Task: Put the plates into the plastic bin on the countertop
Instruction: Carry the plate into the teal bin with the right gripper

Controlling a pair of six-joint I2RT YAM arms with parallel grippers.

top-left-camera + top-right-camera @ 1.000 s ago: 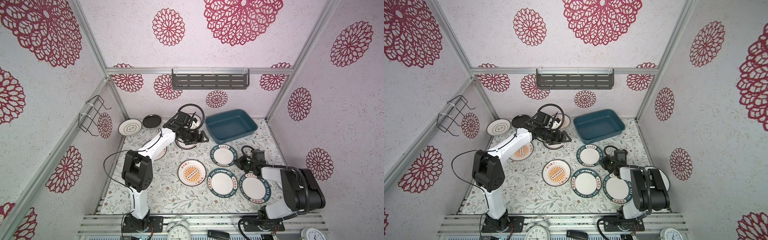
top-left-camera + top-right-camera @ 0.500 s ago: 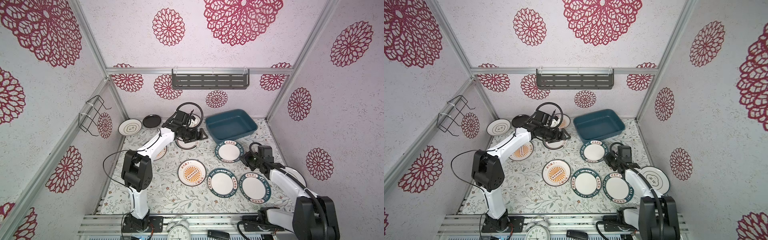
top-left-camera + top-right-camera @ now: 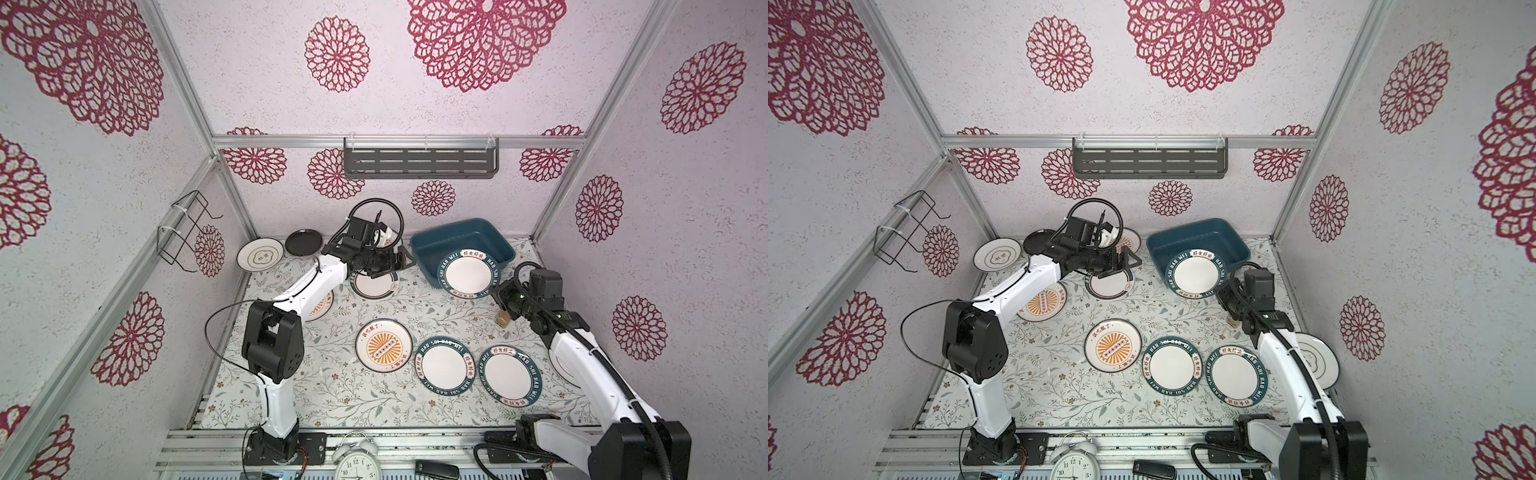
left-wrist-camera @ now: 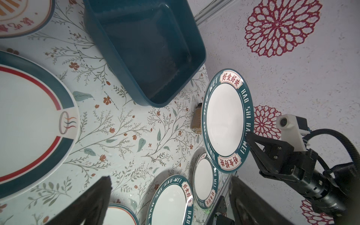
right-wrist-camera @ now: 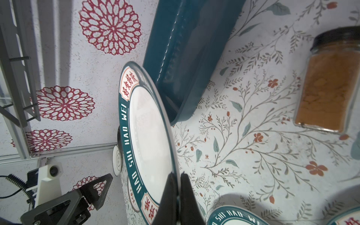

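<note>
Overhead, a flat white countertop (image 3: pixel 332 395) printed with leafy vines carries many round plates and, at its far right, an empty rectangular teal-blue plastic bin (image 3: pixel 457 239). The right gripper (image 3: pixel 496 291) is clamped on a round white plate with a teal lettered border (image 3: pixel 467 274), pinching its near right rim between black fingers (image 5: pixel 168 196). That edge grip seems chosen because a shallow plate gives thin jaws nothing else to hold.

The plate hangs clear of the countertop, just in front of the bin's near wall, and its far edge overlaps the bin's rim in both top views. The height probably lets it pass over that wall. Its white face points upward, tipped partly toward the left arm. Being round, it has no long axis; the bin's long side runs roughly left to right.

The left gripper (image 3: pixel 390 268), jaws wide apart and holding nothing, hovers over a white plate with a teal and red rim (image 3: pixel 374 286) at the far centre. A small glass jar of brown powder (image 5: pixel 327 87) lies near the right gripper.
</note>
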